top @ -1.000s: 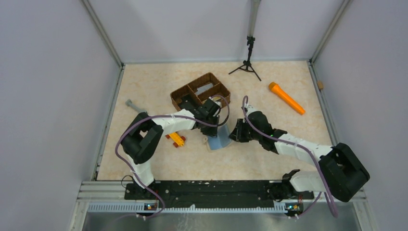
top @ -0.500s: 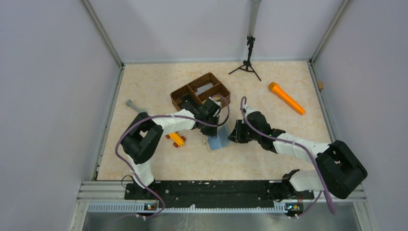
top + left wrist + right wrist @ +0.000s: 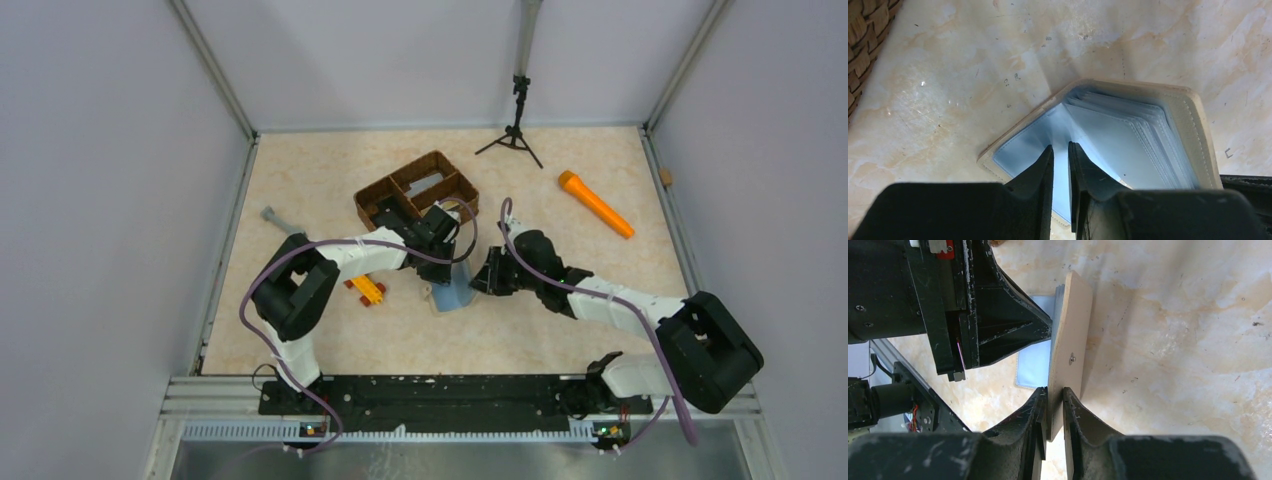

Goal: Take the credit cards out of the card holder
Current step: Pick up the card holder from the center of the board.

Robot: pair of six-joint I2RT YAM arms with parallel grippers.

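Observation:
The card holder (image 3: 455,291) stands open on the table, cream-beige outside and pale blue inside (image 3: 1128,145). My right gripper (image 3: 1054,390) is shut on the edge of its upright beige cover (image 3: 1070,355), the flap with the small stud. My left gripper (image 3: 1060,146) reaches into the open fold from the other side. Its jaws stand a narrow slit apart over the blue sleeves. Whether they pinch a clear sleeve I cannot tell. In the top view both grippers meet at the holder, left (image 3: 450,262) and right (image 3: 483,280). The credit cards are hidden.
A brown wicker divided tray (image 3: 415,193) sits just behind the left gripper; its corner shows in the left wrist view (image 3: 863,30). A yellow and red toy (image 3: 366,289), a grey tool (image 3: 278,219), an orange cylinder (image 3: 595,204) and a small tripod (image 3: 515,135) lie around.
The right arm has edged a little left toward the holder, keeping its grip on the cover. The left arm has barely moved.

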